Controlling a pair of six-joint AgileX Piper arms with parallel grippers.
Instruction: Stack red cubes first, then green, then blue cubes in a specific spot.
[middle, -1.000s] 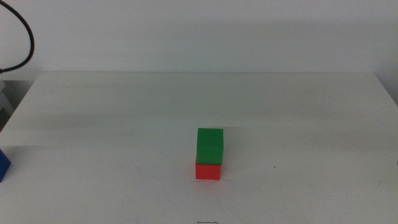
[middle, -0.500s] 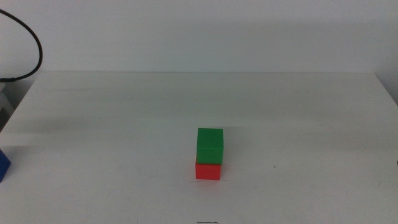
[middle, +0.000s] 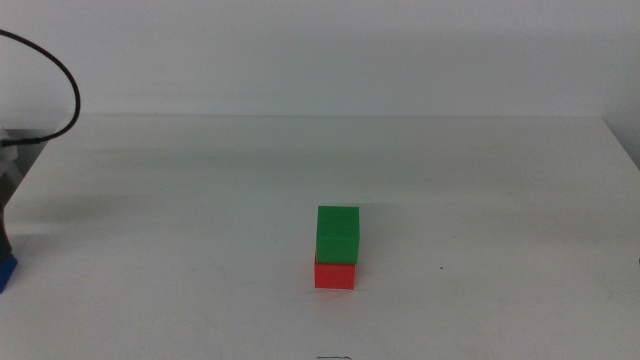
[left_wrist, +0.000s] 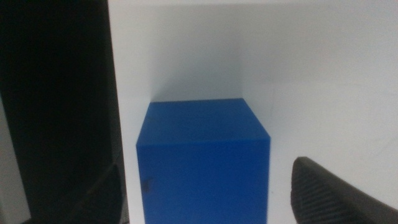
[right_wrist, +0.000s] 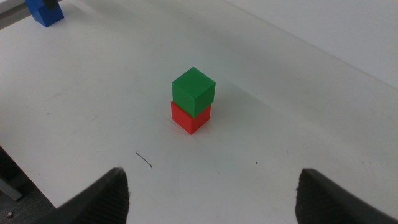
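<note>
The green cube (middle: 338, 233) sits on the red cube (middle: 334, 274) a little right of the table's middle, near the front. The stack also shows in the right wrist view, green cube (right_wrist: 193, 91) on red cube (right_wrist: 189, 119). The blue cube (middle: 5, 272) lies at the table's left edge. My left gripper (left_wrist: 207, 168) is open with the blue cube (left_wrist: 202, 143) between its jaws, a gap showing on one side. My right gripper (right_wrist: 211, 173) is open and empty, hanging back from the stack and out of the middle view.
The left arm (middle: 12, 190) and its black cable (middle: 70, 95) come in at the table's left edge. In the right wrist view the blue cube (right_wrist: 42, 12) sits far off by the table's edge (right_wrist: 37, 186). A small dark mark (right_wrist: 144, 160) lies in front of the stack.
The left arm and its cable have moved in from the left edge and now partly cover the blue cube. The green-on-red stack has not moved.
</note>
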